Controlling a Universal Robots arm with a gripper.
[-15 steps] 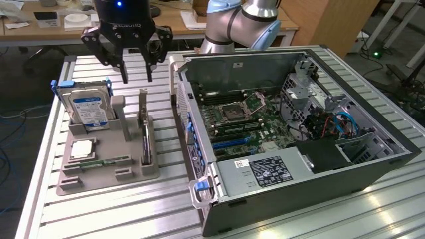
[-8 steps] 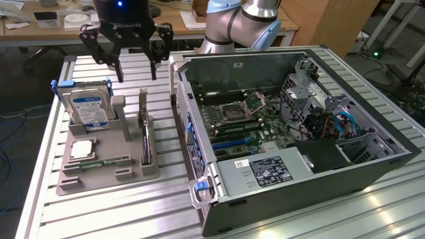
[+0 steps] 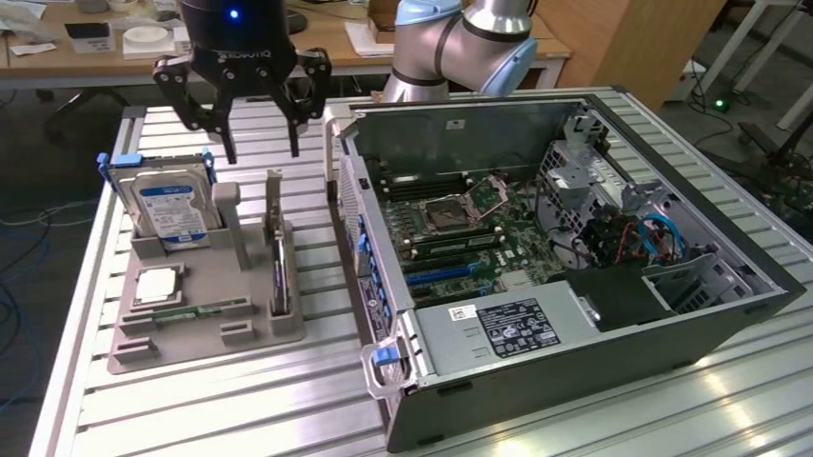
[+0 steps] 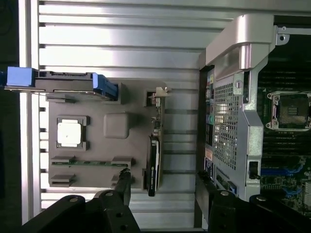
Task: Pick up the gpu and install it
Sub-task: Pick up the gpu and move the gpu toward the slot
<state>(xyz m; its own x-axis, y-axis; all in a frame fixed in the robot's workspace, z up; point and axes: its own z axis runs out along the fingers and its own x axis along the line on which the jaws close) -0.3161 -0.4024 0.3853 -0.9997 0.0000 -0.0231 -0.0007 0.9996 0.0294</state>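
The gpu (image 3: 277, 259) is a thin dark card with a silvery end bracket, standing on its edge in a slot of the grey holder tray (image 3: 190, 335) on the exterior view's left. My gripper (image 3: 262, 143) hangs open above the far end of the tray, over and slightly behind the card, touching nothing. In the wrist view the gpu (image 4: 154, 156) lies between my two black fingertips (image 4: 125, 183), with my gripper (image 4: 164, 188) well above it. The open computer case (image 3: 381, 286) lies on its side to the exterior view's right, its motherboard (image 3: 458, 228) exposed.
The grey tray also holds an upright hard drive (image 3: 171, 205) with blue clips, a square processor (image 3: 155, 284) and a narrow green memory stick (image 3: 204, 308). Everything rests on a ribbed aluminium table (image 3: 254, 409). The arm's base (image 3: 445, 48) stands behind the case.
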